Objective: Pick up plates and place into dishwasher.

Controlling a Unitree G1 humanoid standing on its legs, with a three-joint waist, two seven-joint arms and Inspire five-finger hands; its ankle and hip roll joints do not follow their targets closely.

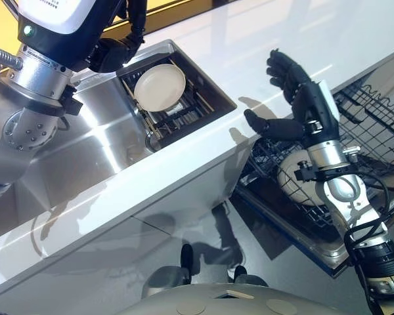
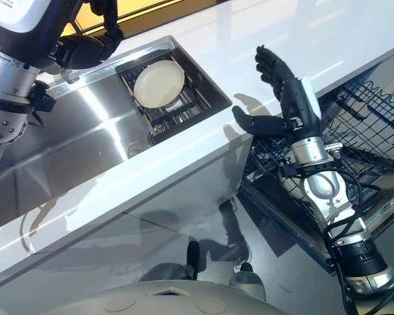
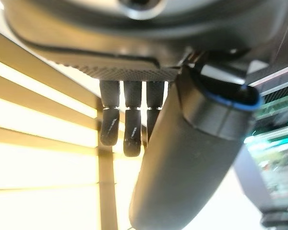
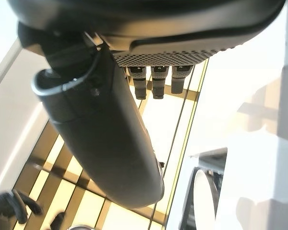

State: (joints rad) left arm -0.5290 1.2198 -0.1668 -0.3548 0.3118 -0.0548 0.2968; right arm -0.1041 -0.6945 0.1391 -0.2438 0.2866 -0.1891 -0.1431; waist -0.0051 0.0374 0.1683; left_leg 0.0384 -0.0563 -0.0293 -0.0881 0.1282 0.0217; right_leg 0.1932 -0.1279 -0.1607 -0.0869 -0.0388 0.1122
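Across the whole scene runs the white table (image 1: 295, 39), glossy, with a stainless sink (image 1: 98, 141) set into it. Beyond the left hand (image 1: 115, 52) and just beside it, a dark wire rack (image 1: 184, 108) sits in the sink's far end. One cream plate (image 1: 159, 87) lies tilted on that rack, close to the left hand's fingers but apart from them.

Below and behind the right hand (image 1: 295, 108), the dishwasher rack (image 1: 374, 125) stands pulled out past the table's front edge, dark wire basket on a metal-rimmed tray. A second pale plate (image 1: 299, 180) rests in that basket, directly under the right wrist and partly hidden by the forearm.

Right hand: raised over the table's edge, fingers spread and lightly bent, thumb standing out to the side, holding nothing. Its wrist view shows straight fingers (image 4: 156, 81) and the rim of the sink plate (image 4: 204, 201).

Left hand: over the sink's back rim, fingers curled downward, empty; its wrist view shows the fingers (image 3: 129, 129) hanging side by side.
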